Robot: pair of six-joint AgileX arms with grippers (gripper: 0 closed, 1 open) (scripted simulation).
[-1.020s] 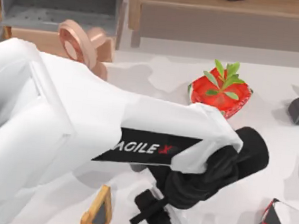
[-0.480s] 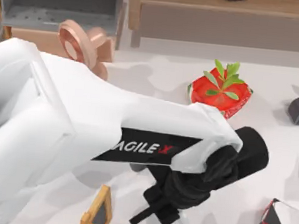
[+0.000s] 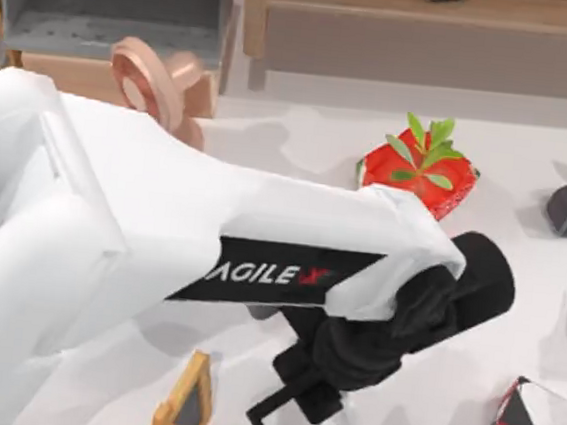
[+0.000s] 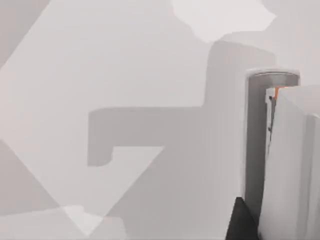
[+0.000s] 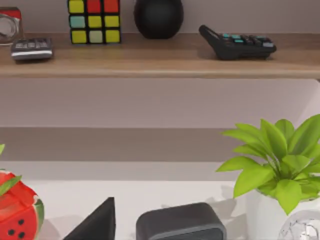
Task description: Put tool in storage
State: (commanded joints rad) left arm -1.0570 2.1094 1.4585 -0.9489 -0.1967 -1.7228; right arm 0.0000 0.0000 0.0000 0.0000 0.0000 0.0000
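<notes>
Left gripper (image 3: pixel 291 394) hangs low over the table's near middle, just right of the orange-framed triangular piece (image 3: pixel 184 409); its grasp and the tool's heading cannot be told.

Looking straight down from overhead onto the table (image 3: pixel 300 144). Left wrist pressed close to its surface. Right wrist facing level toward the shelf (image 5: pixel 150 62), sharing the watermelon pot (image 3: pixel 418 175) with overhead.

orange-framed triangle (image 3: pixel 184 412) cut off, left hand (image 3: pixel 298 400) part-hidden
</notes>
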